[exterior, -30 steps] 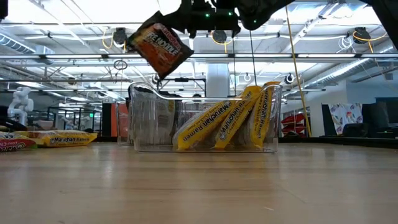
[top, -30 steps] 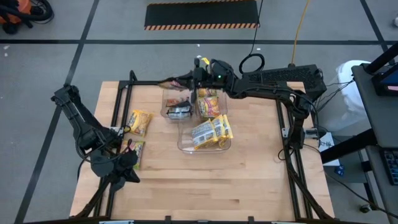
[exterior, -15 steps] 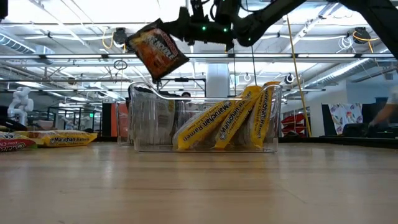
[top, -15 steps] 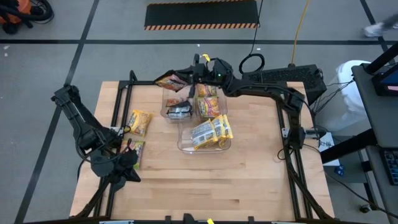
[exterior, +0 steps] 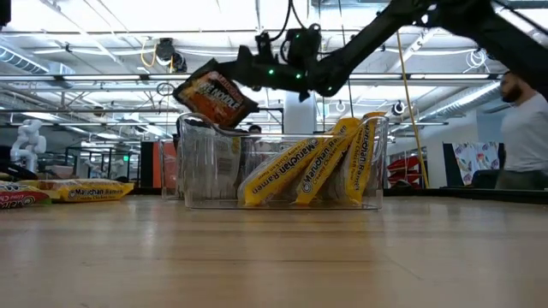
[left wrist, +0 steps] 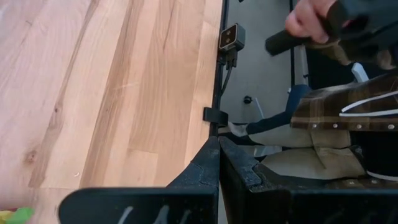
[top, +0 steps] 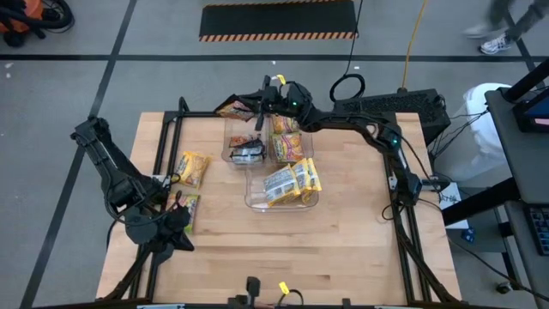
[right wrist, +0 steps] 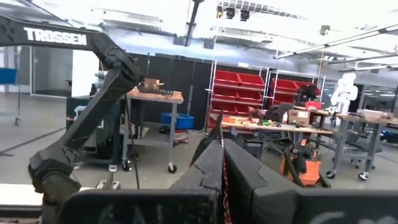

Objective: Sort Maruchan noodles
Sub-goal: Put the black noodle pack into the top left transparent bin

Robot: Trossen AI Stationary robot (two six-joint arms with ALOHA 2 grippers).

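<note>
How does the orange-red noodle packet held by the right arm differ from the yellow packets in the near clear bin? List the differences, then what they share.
1. The orange-red packet hangs in the air, pinched in the right tool; the yellow packets rest inside the near clear bin.
2. The orange-red packet is dark orange-red; the yellow packets are bright yellow.
3. It is single; they lean together in a row.

Both are flat ramen packets.

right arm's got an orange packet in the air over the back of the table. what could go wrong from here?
1. The right gripper pinches the orange-red packet by one edge only, and it hangs tilted; it could slip out.
2. The packet hangs by the far-left rim of the clear bin; released here, it may catch the rim or fall outside.
3. The dark packet already lies in that bin, so colours could mix.
</note>
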